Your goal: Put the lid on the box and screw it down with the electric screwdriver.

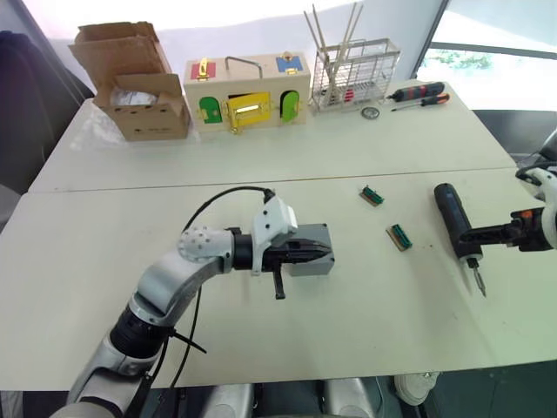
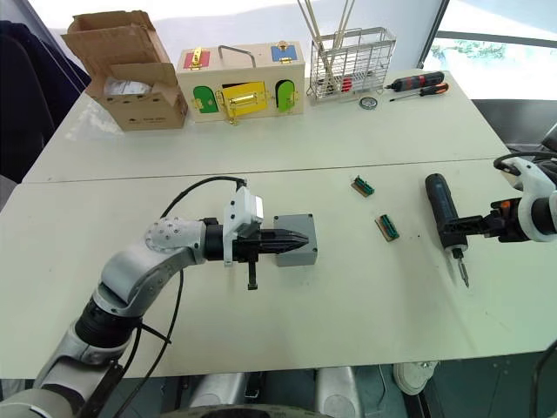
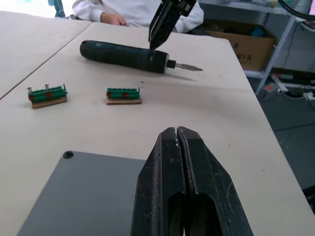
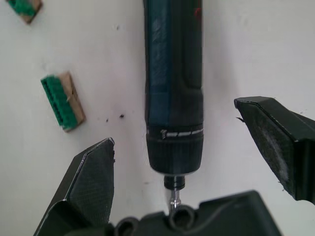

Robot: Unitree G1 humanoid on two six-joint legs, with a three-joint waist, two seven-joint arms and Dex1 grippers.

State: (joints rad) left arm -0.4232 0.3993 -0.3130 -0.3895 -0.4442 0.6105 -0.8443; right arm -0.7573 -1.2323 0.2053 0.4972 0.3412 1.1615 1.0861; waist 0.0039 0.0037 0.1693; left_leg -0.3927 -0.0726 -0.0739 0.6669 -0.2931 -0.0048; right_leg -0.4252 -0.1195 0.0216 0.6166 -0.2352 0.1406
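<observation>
Left end effector [image 3: 177, 135] with fingers pressed together, lying over the lid [image 3: 83, 196], tips near its far edge. Lid seated flat on the box [image 1: 311, 255], just under the end effector, on the surface [image 1: 261, 348]. Beyond the tips, two green terminal strips [image 3: 123, 95] side by side on the surface, and past those the screwdriver [image 3: 125, 53].

Right end effector [image 4: 199, 167] with fingers spread wide apart, one on each side of the screwdriver's chuck end, not touching it. Screwdriver lying flat between the fingers, bit pointing toward the wrist, dark-blue body stretching away from the end effector. To one side of the fingers, a green strip on a tan backing.

Well away from both end effectors, along the far edge: cardboard carton [image 1: 139, 83], wooden latch box [image 1: 247, 91], wire rack [image 1: 355, 74], two hand screwdrivers [image 1: 419, 94]. Beyond the surface in the left wrist view, a seated person's white sleeve [image 3: 133, 10].
</observation>
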